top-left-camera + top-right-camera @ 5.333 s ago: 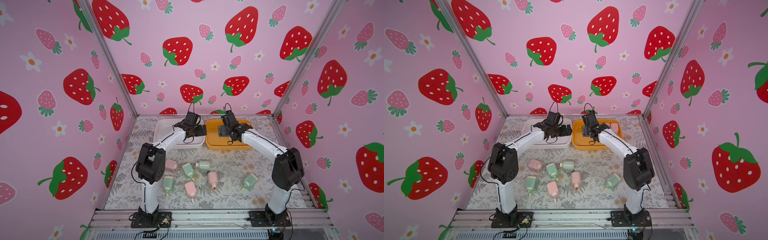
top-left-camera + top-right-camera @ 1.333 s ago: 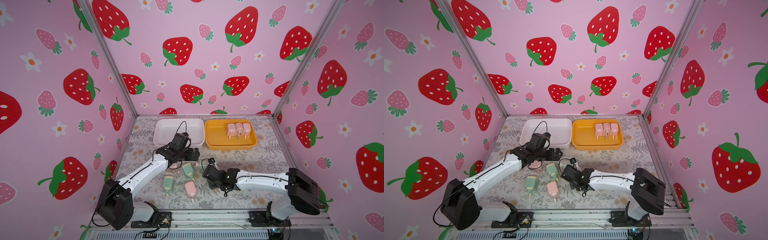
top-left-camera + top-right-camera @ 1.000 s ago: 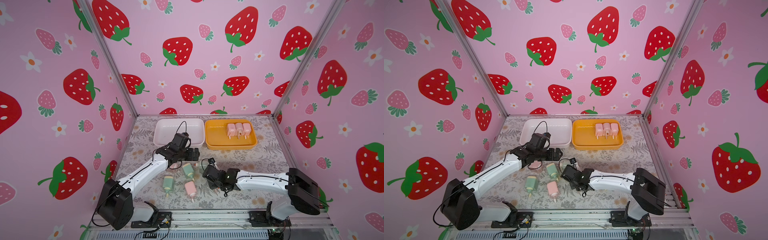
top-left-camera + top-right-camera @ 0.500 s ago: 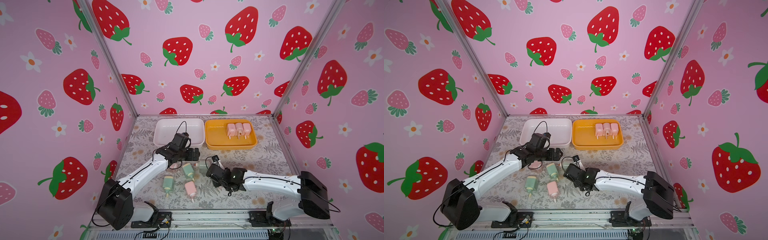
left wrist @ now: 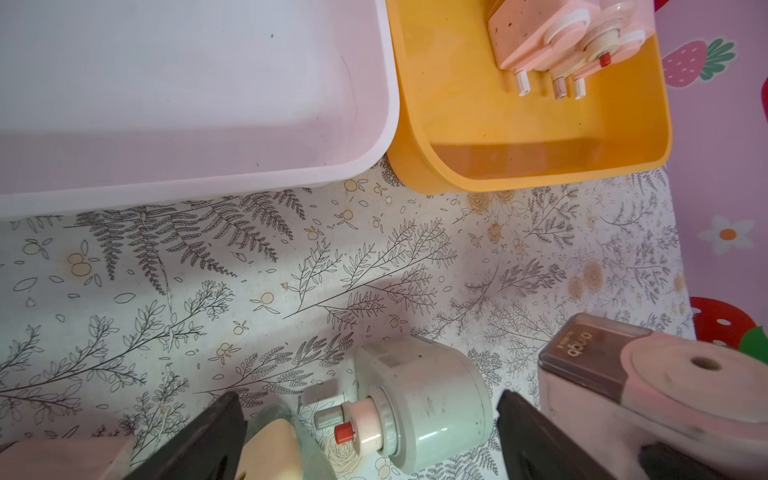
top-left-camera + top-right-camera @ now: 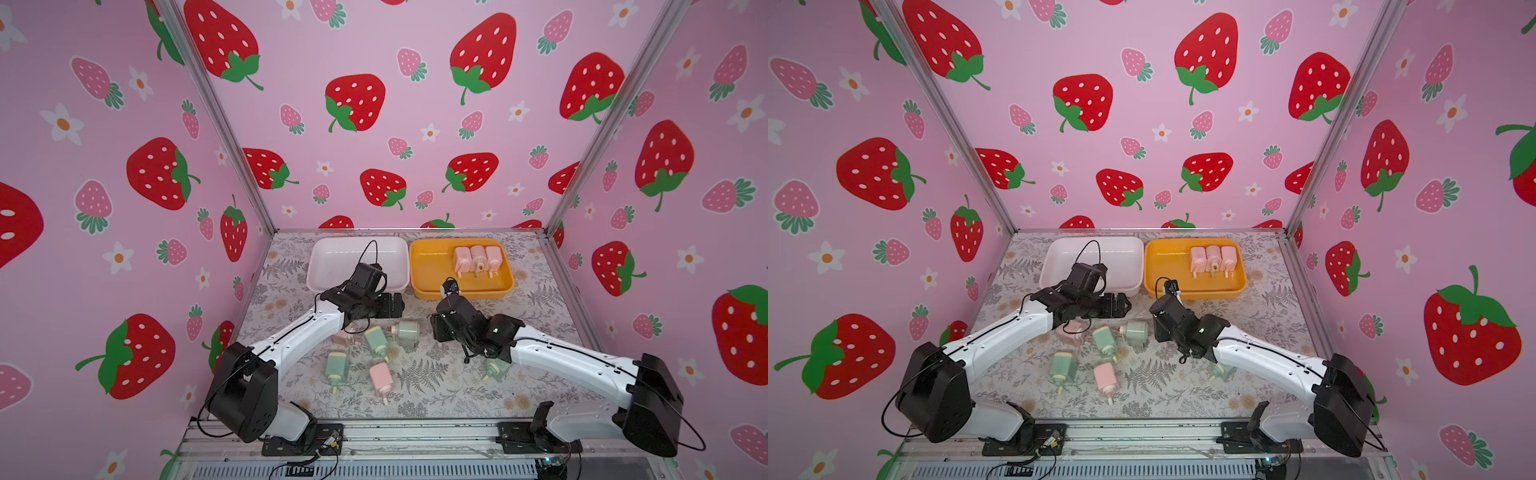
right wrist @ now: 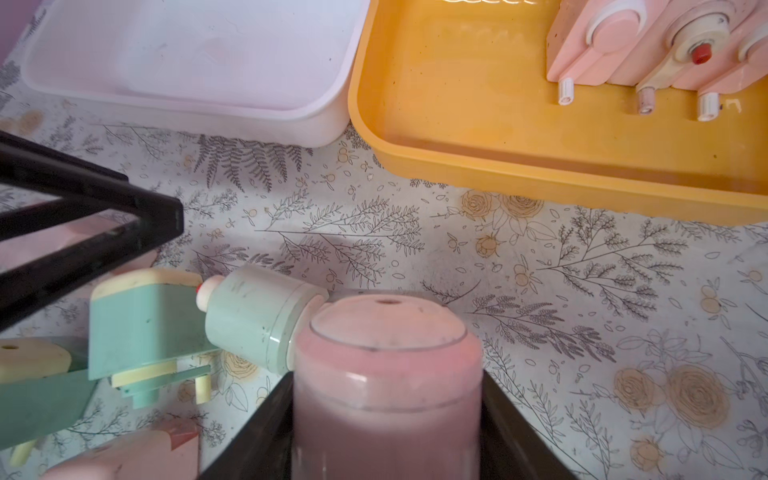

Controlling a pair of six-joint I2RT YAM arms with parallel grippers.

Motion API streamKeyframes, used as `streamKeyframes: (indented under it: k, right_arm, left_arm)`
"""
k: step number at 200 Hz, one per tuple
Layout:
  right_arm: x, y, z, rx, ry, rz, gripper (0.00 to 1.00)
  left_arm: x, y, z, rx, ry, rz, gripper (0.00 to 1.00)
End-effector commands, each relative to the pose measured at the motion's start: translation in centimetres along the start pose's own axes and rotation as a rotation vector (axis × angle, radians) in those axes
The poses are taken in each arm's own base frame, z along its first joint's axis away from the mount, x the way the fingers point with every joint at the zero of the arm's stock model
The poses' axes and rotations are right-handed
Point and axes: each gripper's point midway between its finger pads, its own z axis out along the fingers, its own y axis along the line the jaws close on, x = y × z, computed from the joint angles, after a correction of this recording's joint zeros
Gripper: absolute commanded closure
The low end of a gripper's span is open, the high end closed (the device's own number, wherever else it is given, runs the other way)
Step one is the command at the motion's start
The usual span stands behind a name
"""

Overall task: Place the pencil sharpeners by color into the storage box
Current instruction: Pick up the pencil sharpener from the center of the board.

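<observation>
Just short of the orange tray (image 6: 457, 294), the right jaws grip a pink sharpener (image 5: 685, 382) lettered "dngb"; the left jaws gape empty near a green sharpener (image 5: 419, 399). Bare bench (image 6: 540, 316) lies rightward.

Three pink sharpeners (image 6: 478, 259) in orange tray (image 6: 428, 272), white tray (image 6: 336, 266) beside it, four green sharpeners (image 6: 376, 340) on table (image 6: 424, 386)

Bright, even light, soft shadows; wide-angle bending at edges; wrist-view foregrounds blurred
</observation>
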Motion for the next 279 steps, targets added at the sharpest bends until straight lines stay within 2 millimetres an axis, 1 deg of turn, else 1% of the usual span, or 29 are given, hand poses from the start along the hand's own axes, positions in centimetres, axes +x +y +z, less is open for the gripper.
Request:
streamKeyframes:
  k: [1,7,22,51,81,104,143,179,195,230,262,279]
  right_arm:
    - [-4.4,1.1,-1.3,-0.101,-0.101,0.050,1.00]
    - [-5.0,1.0,-1.3,-0.105,-0.115,0.051,1.00]
    - [-6.4,0.4,-1.1,-0.097,-0.149,0.059,1.00]
    - [-8.8,-1.5,-0.3,-0.030,-0.179,0.101,1.00]
    - [-10.3,-3.1,0.7,0.042,-0.204,0.121,1.00]
    - [-11.5,-4.2,2.0,0.087,-0.200,0.115,1.00]
    - [-14.0,-5.3,3.7,0.157,-0.223,0.100,1.00]
    - [-15.1,-6.2,5.4,0.195,-0.219,0.119,1.00]
    - [-15.3,-6.6,6.7,0.203,-0.195,0.115,1.00]
    - [-15.4,-7.7,9.2,0.239,-0.125,0.110,1.00]
    - [-15.7,-8.5,11.2,0.275,-0.104,0.120,1.00]
    - [-16.1,-8.9,11.9,0.300,-0.099,0.118,1.00]
  left_arm:
    - [-2.5,-1.4,-0.3,0.022,-0.052,0.022,0.01]
    - [-3.0,-1.1,-0.3,0.002,-0.069,0.025,0.00]
    - [-3.7,-1.4,0.0,0.002,-0.075,0.039,0.00]
    - [-5.2,-1.8,0.8,-0.009,-0.080,0.059,0.00]
    - [-6.5,-2.1,1.8,-0.012,-0.076,0.071,0.00]
    - [-7.4,-1.6,2.9,-0.029,-0.077,0.062,0.01]
    - [-9.2,-0.9,4.8,-0.041,-0.065,0.034,0.00]
    - [-10.7,-0.7,5.7,-0.046,-0.079,0.024,0.00]
    - [-11.4,-0.5,6.0,-0.050,-0.086,0.019,0.00]
    - [-12.4,0.2,7.7,-0.070,-0.078,0.003,0.01]
    - [-12.9,1.0,9.4,-0.076,-0.059,-0.030,0.00]
    - [-13.2,0.8,10.1,-0.046,-0.047,-0.048,0.01]
